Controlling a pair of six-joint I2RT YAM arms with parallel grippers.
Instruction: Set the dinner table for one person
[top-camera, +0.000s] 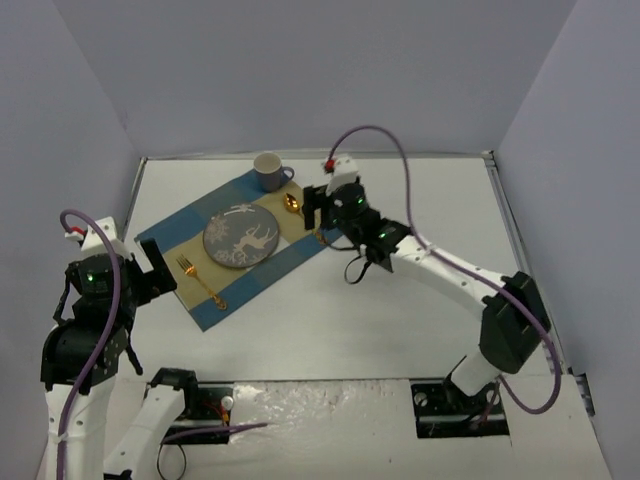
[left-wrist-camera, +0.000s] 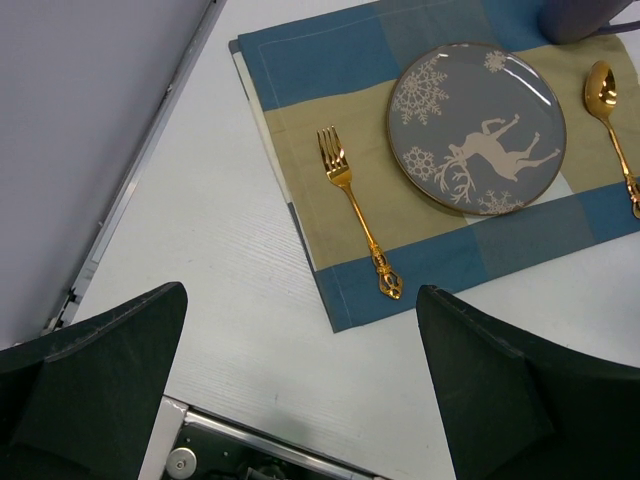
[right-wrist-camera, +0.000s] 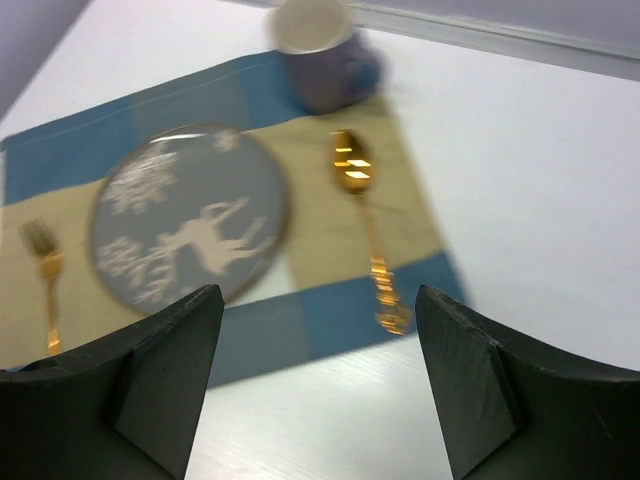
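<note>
Above the edge of the striped placemat (right-wrist-camera: 315, 260) that carries the gold spoon (right-wrist-camera: 370, 240), the right gripper (right-wrist-camera: 315, 300) has its jaws wide apart. Nothing lies between them and no contact is evident. The spoon's handle end shows below the gap.

Off the placemat's opposite corner, on the side of the gold fork (left-wrist-camera: 355, 205), the left gripper (left-wrist-camera: 300, 300) is likewise spread wide and empty, over bare tabletop.

On the placemat: reindeer-patterned plate (left-wrist-camera: 477, 125) at centre, fork and spoon lying flat on either side of it, purple mug (right-wrist-camera: 325, 60) upright at the far corner beyond the spoon.

Under the placemat and extending well past it on the right is the dinner table (top-camera: 400, 310).

Assessment: the table is rigid, matte and fixed. It is a surface to place on, not something to grip.
- Cutlery: judged light, stiff and slick. It lies flush on soft cloth, so it is best pinched across the narrow handle.
- Plate and mug: judged breakable. Take the plate at its rim and the mug at its wall or handle.

The setting appears largely complete.
</note>
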